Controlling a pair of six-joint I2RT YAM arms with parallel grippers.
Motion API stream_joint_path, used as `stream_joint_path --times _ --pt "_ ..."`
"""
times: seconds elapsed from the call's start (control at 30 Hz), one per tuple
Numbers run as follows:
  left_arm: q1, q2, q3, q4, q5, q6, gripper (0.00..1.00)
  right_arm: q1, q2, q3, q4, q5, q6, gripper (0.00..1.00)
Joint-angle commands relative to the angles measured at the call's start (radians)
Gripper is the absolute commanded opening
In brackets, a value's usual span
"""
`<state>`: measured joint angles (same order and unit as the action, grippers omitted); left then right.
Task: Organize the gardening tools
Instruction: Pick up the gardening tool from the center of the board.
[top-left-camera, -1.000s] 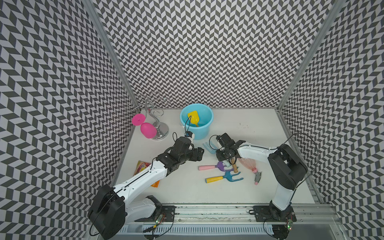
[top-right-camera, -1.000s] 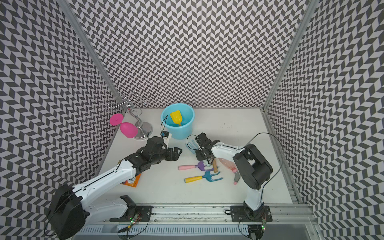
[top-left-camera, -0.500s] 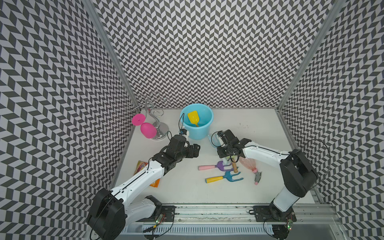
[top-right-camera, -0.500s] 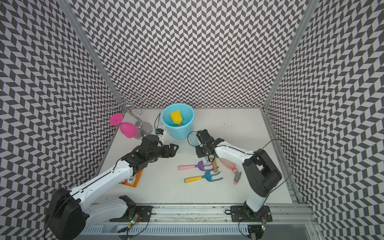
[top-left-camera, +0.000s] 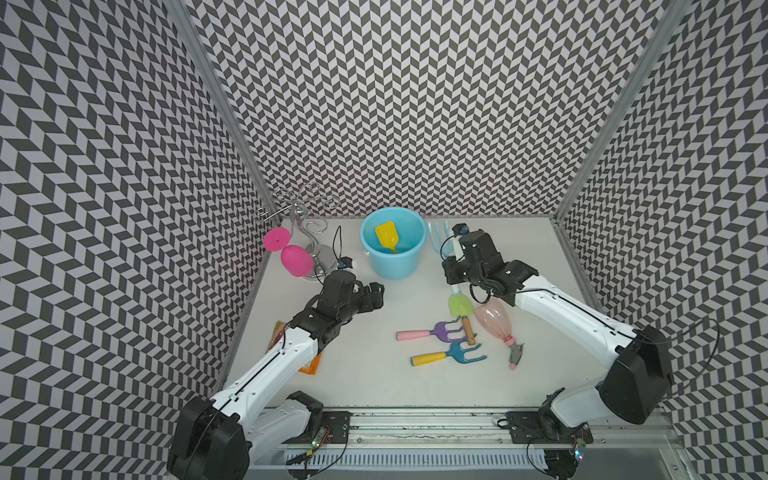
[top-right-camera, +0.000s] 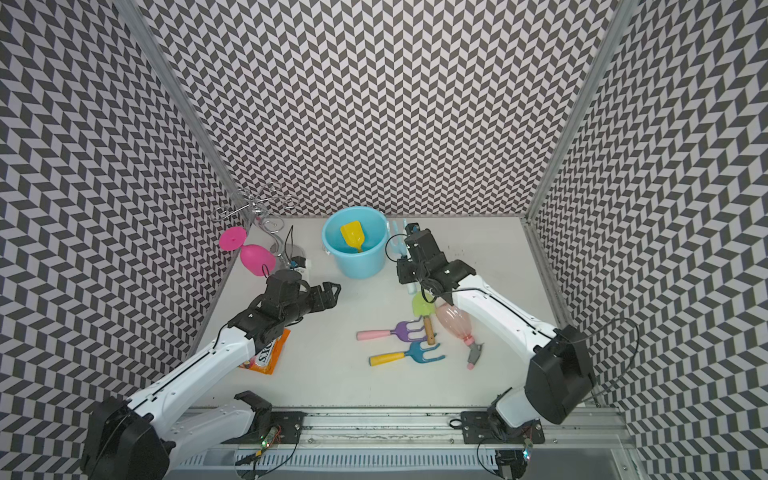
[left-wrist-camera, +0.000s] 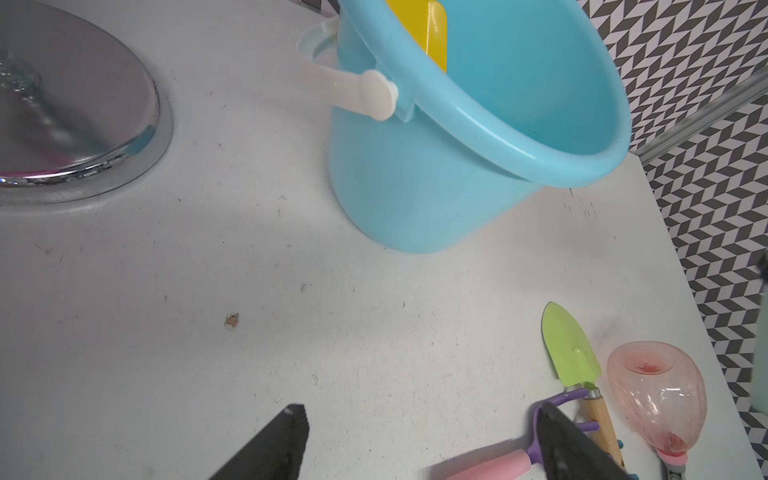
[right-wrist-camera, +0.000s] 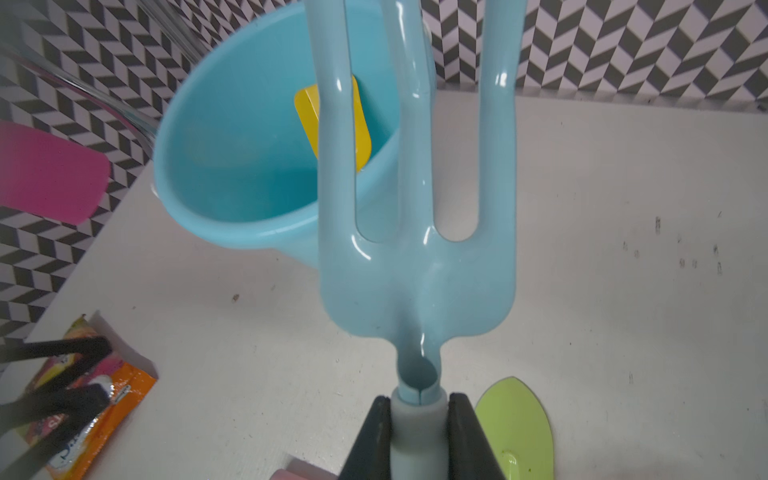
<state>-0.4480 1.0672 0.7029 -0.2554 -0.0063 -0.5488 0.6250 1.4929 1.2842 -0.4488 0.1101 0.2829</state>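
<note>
Left arm (top-left-camera: 266, 370) and right arm (top-left-camera: 573, 320): white shells, bulky black joints, thin black cables (top-left-camera: 718, 345). Left gripper (left-wrist-camera: 419, 411) and right gripper (right-wrist-camera: 419, 405) have black wedge fingers (right-wrist-camera: 374, 436).

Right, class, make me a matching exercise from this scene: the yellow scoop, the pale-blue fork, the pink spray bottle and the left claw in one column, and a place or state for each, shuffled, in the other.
Column one
1. yellow scoop
2. pale-blue fork
3. pink spray bottle
4. left claw

Column two
A. gripped by its handle in the right claw
B. open, holding nothing
C. inside the blue bucket
D. lying on its side on the table

Pairs: 1-C, 2-A, 3-D, 4-B
</note>
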Motion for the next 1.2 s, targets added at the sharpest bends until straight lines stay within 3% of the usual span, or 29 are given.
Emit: stream_joint_path --times 0.0,0.5,0.77,1.17 --pt "0.011 -0.026 -0.014 -0.008 -0.006 -0.013 0.88 -0.001 0.004 0.106 0.115 0.010 -0.016 0.20" --pt "0.018 -0.098 -0.031 -0.032 0.027 -0.011 0.89 0.007 0.528 0.757 0.172 -0.125 -0.050 0.20" --pt "0.017 -0.100 -0.023 -0.047 0.023 -0.001 0.89 0.010 0.670 0.799 0.268 -0.174 -0.043 0.20" --pt "0.019 -0.090 -0.013 -0.042 0.020 0.009 0.89 0.012 0.790 0.845 0.251 -0.181 -0.037 0.21"
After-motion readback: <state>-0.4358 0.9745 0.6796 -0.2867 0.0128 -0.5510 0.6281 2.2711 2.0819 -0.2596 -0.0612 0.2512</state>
